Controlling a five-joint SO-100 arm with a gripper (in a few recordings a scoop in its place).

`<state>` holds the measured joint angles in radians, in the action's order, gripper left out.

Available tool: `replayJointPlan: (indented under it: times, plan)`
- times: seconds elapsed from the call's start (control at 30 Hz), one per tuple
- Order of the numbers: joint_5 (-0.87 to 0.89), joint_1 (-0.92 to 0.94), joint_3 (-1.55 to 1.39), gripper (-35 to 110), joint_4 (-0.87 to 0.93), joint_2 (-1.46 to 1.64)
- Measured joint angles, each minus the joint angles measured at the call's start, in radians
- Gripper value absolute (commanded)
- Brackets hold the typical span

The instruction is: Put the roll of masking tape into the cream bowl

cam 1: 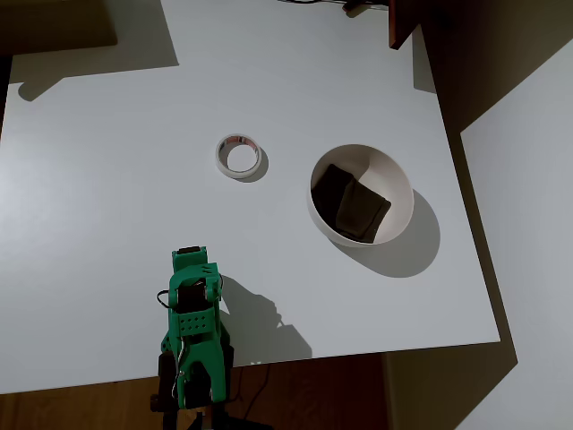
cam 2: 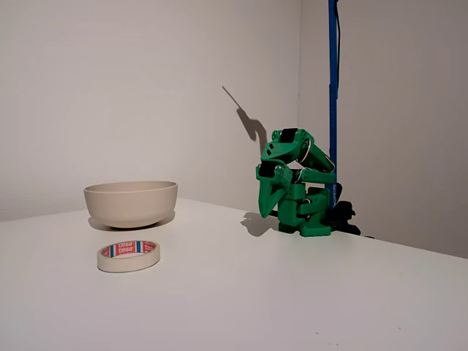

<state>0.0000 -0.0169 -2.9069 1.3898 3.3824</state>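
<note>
1. The green arm [cam 2: 296,186] sat folded over its base at the far right of the table [cam 2: 292,292] in the fixed view, its pincer [cam 2: 268,205] pointing down towards the tabletop. The fingers looked drawn together to a narrow point, gripping nothing; whether the tips met the table could not be told.
2. In the overhead view the arm [cam 1: 192,331] stood at the near edge of the table [cam 1: 107,224], left of centre, well apart from both objects.
3. There was one roll of masking tape [cam 1: 239,157], lying flat on the table with its open centre upward, to the left of the bowl in the overhead view and not touching it.
4. There was one cream bowl [cam 1: 361,193], upright, holding two dark brown square pieces [cam 1: 351,202] that overlapped.
5. In the fixed view the tape [cam 2: 129,256] lay nearer the camera than the bowl [cam 2: 131,202].
6. The tape's inner core carried the word "tesa" in white on red, with a blue mark beside it.
7. A blue pole [cam 2: 333,102] rose just behind the arm.
</note>
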Motion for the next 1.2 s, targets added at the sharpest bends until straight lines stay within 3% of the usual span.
replayJointPlan:
  times: [1.2]
  plan:
    - [0.046, 0.041, 0.002, -8, -0.054, 0.0]
